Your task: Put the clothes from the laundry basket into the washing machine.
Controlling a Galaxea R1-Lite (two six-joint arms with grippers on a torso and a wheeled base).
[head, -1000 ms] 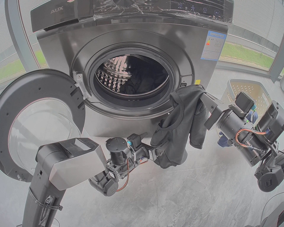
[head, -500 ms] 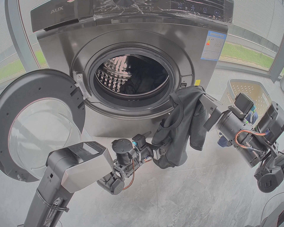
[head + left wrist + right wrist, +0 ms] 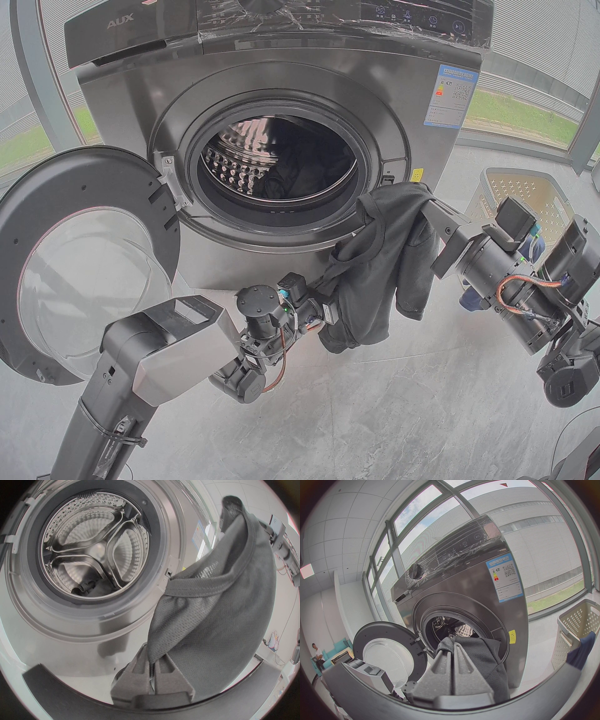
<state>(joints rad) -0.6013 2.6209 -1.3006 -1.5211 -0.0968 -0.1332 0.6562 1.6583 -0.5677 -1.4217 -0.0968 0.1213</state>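
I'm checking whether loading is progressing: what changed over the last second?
The left gripper closed on the lower edge of the dark grey shirt and shifted slightly toward the washing machine. The right gripper kept its hold on the shirt's top, barely shifting. The door stayed open; the clothes in the drum and the laundry basket did not move.

a lab-like showroom: film-wrapped washing machine (image 3: 125, 106), tall windows (image 3: 543, 552), panel ceiling (image 3: 340, 527).
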